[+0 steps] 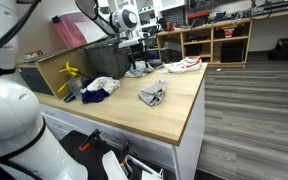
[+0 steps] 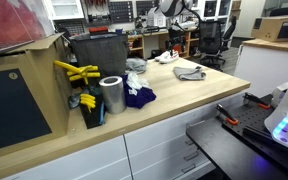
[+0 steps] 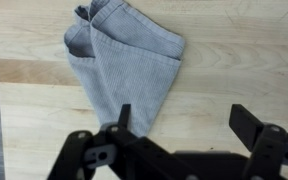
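Observation:
A grey ribbed cloth [image 3: 124, 55], folded into a rough triangle, lies on the wooden table top [image 3: 244, 60]. In the wrist view my gripper [image 3: 184, 115] is open and empty, high above the table, with its left finger over the cloth's lower tip and its right finger over bare wood. In both exterior views the gripper [image 1: 135, 42] [image 2: 177, 22] hangs over the far part of the table, above the grey cloth [image 1: 152, 95] [image 2: 190, 72].
A white and red cloth [image 1: 184, 65] lies near the far edge. A white cloth [image 1: 102, 84], a dark blue cloth [image 2: 139, 96], a metal cylinder [image 2: 111, 95], yellow tools [image 2: 76, 72] and a black bin [image 2: 99, 55] crowd one end. Shelves stand behind.

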